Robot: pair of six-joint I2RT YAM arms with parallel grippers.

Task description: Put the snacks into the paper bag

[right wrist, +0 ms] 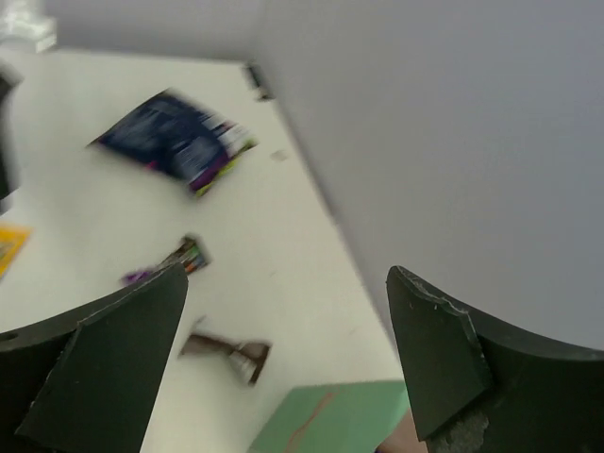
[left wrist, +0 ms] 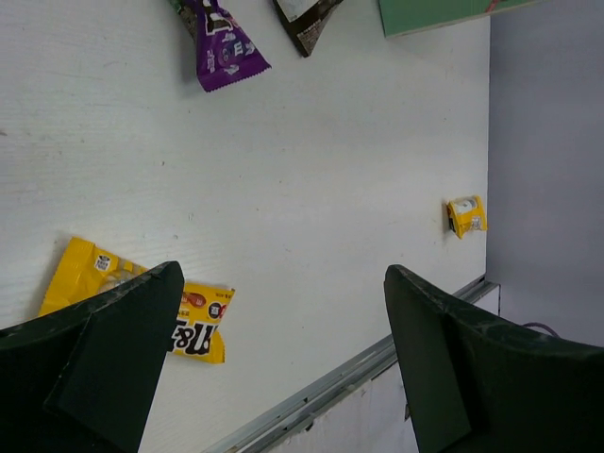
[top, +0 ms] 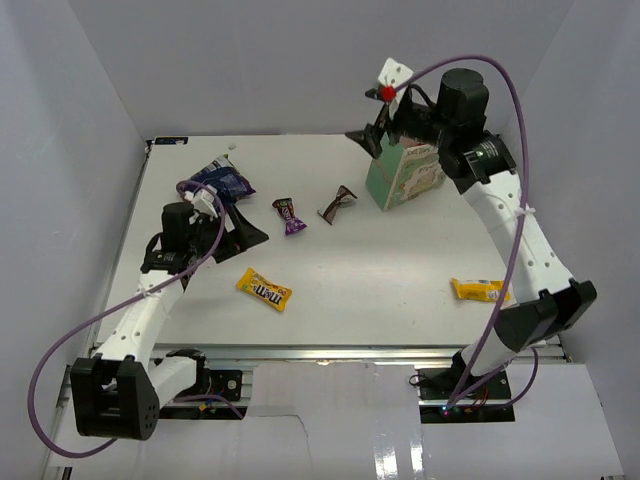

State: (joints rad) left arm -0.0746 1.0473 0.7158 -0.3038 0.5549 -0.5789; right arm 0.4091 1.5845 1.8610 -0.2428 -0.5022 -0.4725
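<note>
The mint-green paper bag (top: pixel 405 172) stands upright at the back right. My right gripper (top: pixel 372 138) hovers open just above its left rim, nothing between the fingers; the right wrist view shows the bag's green side (right wrist: pixel 340 415) below the gripper (right wrist: pixel 283 274). On the table lie a dark-blue bag (top: pixel 225 180), a purple candy (top: pixel 290 215), a brown candy (top: pixel 337 205), a yellow M&M's packet (top: pixel 264 289) and a small yellow bar (top: pixel 478 290). My left gripper (top: pixel 245 215) is open and empty beside the blue bag; in its own view (left wrist: pixel 283 274) one finger partly covers the M&M's packet (left wrist: pixel 203 321).
White walls enclose the table on the left, back and right. A metal rail (left wrist: pixel 330 387) runs along the front edge. Purple cables loop over both arms. The right arm reaches over the yellow bar's side of the table.
</note>
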